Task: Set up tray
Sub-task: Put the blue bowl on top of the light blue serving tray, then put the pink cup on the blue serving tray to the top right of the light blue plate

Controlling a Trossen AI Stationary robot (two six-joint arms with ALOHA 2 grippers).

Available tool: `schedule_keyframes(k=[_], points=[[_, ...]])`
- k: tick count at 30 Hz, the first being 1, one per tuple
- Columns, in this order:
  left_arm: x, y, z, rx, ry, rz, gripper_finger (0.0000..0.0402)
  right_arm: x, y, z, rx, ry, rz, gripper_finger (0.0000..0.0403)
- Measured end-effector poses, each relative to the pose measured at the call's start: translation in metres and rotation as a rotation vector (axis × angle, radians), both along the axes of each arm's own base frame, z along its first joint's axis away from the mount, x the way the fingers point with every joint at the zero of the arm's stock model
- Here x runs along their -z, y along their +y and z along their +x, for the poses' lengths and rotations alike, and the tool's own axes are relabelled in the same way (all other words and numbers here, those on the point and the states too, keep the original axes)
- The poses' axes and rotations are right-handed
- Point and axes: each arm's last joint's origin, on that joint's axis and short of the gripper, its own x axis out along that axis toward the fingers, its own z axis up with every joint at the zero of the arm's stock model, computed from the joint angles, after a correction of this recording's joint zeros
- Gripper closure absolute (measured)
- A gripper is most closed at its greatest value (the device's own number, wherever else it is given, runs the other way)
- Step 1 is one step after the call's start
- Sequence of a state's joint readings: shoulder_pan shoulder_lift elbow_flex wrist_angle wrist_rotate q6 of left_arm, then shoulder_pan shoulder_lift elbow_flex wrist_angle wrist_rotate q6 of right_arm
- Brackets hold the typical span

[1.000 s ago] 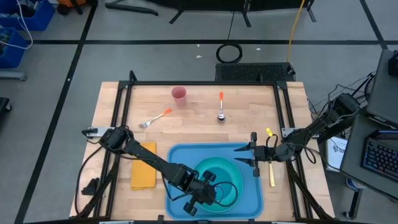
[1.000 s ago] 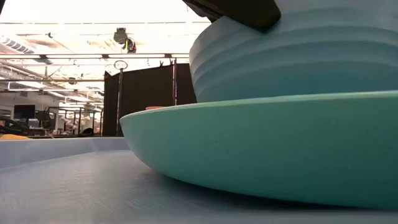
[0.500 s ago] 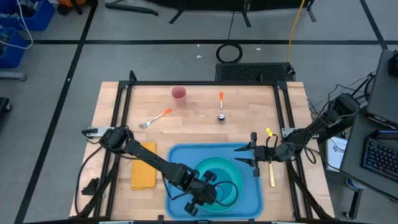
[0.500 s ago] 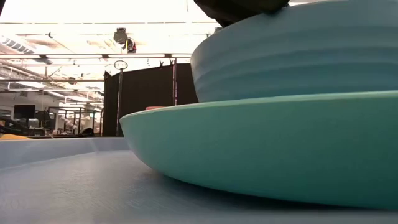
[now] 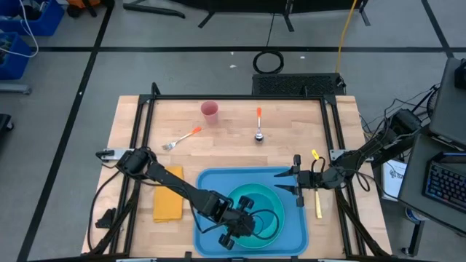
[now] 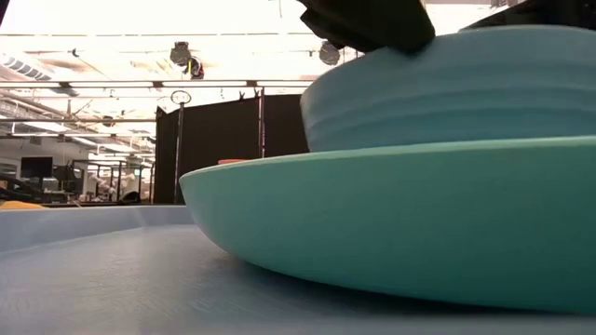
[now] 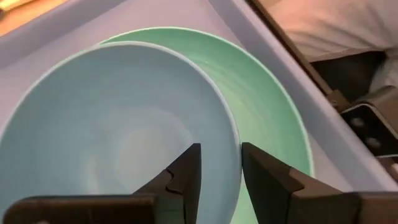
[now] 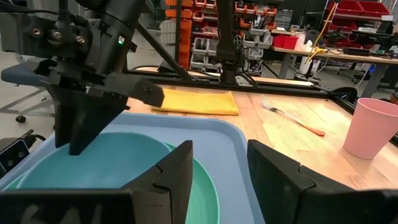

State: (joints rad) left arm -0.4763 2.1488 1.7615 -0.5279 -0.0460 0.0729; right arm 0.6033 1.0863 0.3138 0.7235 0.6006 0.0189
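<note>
The blue tray (image 5: 211, 182) lies at the table's near middle, with a round teal plate (image 5: 275, 204) resting flat in it. My left gripper (image 7: 217, 149) is over the plate and part open at a pale teal bowl (image 7: 118, 124). In the low view the bowl (image 6: 447, 93) stands above the plate (image 6: 391, 223), and the plate's rim hides its lower part. My right gripper (image 5: 297, 187) hangs open over the tray's right edge and touches nothing. My left gripper is astride the bowl's rim (image 7: 235, 134) without gripping it, with one finger (image 7: 186, 165) inside the bowl and the other (image 7: 261, 168) outside, coming from above. The bowl stays upright over the plate. Whether its base rests on the plate I cannot tell.
A yellow napkin (image 5: 167, 195) lies left of the tray. Toward the far edge are a pink cup (image 5: 210, 109), an orange-handled fork (image 5: 182, 138) and an orange-handled spoon (image 5: 258, 124). A yellow-handled utensil (image 5: 318, 205) lies right of the tray, by my right gripper.
My left gripper has let go of the bowl. In the low view the bowl's rim, once above the picture's top, now shows lower over the plate, and the bowl has shifted a little sideways. The right arm has kept still.
</note>
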Motion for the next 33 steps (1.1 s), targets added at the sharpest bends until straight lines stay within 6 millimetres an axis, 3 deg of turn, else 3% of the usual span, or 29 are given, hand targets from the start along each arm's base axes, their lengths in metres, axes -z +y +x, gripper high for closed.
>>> schedule_keyframes(k=[9, 16, 21, 25, 33], points=[[-0.011, 0.000, -0.004, -0.004, 0.037, -0.108, 0.0282, 0.000, 0.000, 0.000, 0.000, 0.000, 0.000, 0.0261], [-0.044, 0.007, -0.019, -0.027, 0.010, -0.092, 0.0282, 0.000, 0.000, 0.000, 0.000, 0.001, 0.006, 0.0261], [-0.075, 0.011, -0.039, -0.100, -0.060, 0.004, 0.0282, 0.000, 0.001, 0.000, -0.014, 0.000, 0.010, 0.0261], [-0.089, 0.009, -0.054, -0.153, -0.106, 0.107, 0.0282, -0.001, 0.001, 0.000, -0.027, -0.003, 0.018, 0.0261], [-0.085, 0.012, -0.067, -0.293, -0.087, 0.287, 0.0282, 0.000, 0.001, 0.000, -0.025, -0.002, 0.041, 0.0261]])
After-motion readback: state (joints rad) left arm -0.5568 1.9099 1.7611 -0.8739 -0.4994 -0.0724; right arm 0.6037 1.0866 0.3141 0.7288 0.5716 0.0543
